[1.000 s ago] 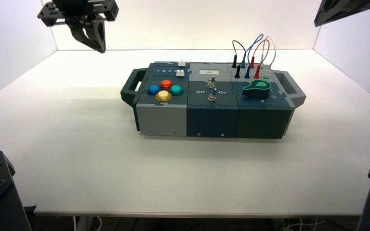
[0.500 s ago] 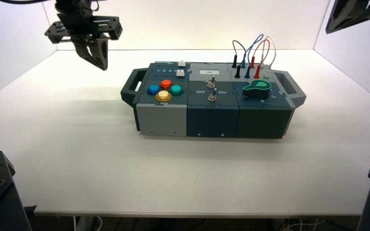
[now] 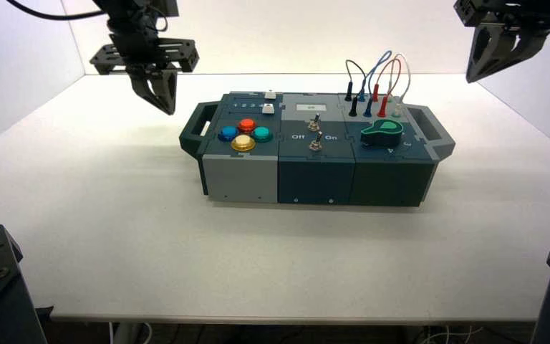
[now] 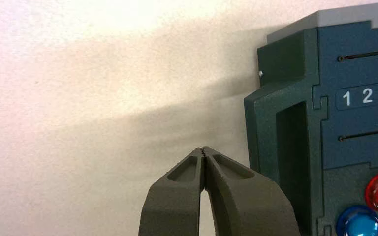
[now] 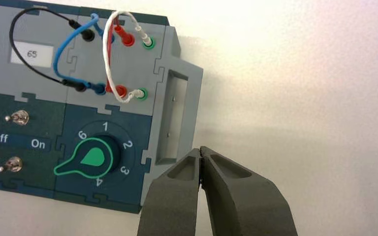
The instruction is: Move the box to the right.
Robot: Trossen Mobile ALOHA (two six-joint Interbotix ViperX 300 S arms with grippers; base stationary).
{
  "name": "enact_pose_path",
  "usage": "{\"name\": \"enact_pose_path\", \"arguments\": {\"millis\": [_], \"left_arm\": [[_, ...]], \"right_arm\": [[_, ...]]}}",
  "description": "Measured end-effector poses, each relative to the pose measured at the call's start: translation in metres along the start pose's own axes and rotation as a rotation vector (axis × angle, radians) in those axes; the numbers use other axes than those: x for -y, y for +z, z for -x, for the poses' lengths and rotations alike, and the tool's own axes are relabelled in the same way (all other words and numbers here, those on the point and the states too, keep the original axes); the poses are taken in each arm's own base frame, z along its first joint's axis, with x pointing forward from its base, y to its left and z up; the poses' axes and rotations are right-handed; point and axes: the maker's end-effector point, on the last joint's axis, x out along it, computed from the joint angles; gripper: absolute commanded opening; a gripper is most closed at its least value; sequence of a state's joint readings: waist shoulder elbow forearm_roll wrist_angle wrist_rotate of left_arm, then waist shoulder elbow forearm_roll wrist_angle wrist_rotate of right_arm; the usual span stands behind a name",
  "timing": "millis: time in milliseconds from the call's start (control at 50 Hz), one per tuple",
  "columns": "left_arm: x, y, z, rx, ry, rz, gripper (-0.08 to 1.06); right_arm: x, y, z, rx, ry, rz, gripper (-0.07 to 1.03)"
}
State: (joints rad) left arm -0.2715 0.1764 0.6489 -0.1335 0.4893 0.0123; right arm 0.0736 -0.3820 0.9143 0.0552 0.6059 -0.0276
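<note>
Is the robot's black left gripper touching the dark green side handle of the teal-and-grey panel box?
Apart: in the high view, the left gripper hangs beyond the handle, bare background between.

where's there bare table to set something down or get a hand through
Bare table: the broad strip between the box and the near edge, plus patches left and right of the box. Crowded: the box's top, with coloured buttons, switches and looped wires. The left tool and right tool hang beyond the box's ends.
</note>
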Motion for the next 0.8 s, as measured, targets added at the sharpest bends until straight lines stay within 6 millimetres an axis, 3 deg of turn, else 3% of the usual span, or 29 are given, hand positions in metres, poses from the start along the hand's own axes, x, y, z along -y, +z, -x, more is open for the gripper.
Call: {"name": "enact_pose_path", "arguments": {"millis": [320, 800], "left_arm": [[0.017, -0.013, -0.015, -0.058, -0.009, -0.047, -0.03], [0.03, -0.011, -0.013, -0.059, -0.027, -0.055, -0.03]], "right_arm": [[0.003, 0.008, 0.001, 0.023, -0.004, -0.01, -0.02], [0.006, 0.014, 0.009, 0.064, -0.01, -0.021, -0.02]]}}
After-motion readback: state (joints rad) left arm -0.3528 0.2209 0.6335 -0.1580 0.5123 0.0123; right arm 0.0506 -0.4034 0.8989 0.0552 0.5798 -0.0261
